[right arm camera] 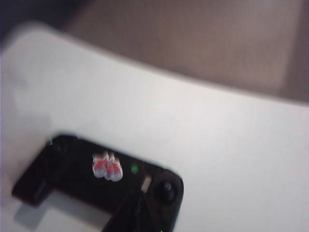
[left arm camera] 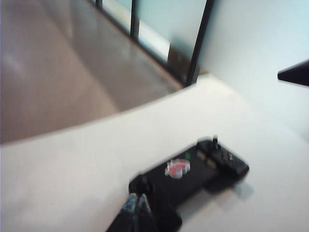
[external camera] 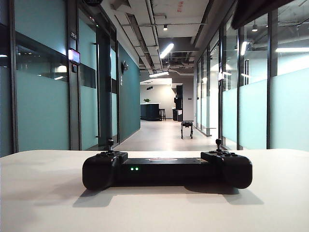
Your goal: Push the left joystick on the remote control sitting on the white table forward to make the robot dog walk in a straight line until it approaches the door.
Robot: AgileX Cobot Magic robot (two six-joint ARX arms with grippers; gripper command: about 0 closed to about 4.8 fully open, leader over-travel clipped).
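The black remote control (external camera: 166,169) lies on the white table (external camera: 43,193), two green lights lit on its near face. Its left joystick (external camera: 110,142) stands upright with nothing touching it, and my right gripper shows as a dark shape at the top right of the exterior view. The robot dog (external camera: 187,128) stands small and far down the corridor. In the left wrist view my left gripper (left arm camera: 136,198) is shut and empty, its tips well above the table. In the right wrist view my right gripper (right arm camera: 139,199) is a dark shut shape over the remote control (right arm camera: 96,183), beside the right stick (right arm camera: 167,190).
The table's far edge (external camera: 154,151) drops to the corridor floor (external camera: 164,137). Frosted glass walls with dark frames line both sides. A dark pointed shape (left arm camera: 294,72) juts in beside the table in the left wrist view. Both wrist views are blurred.
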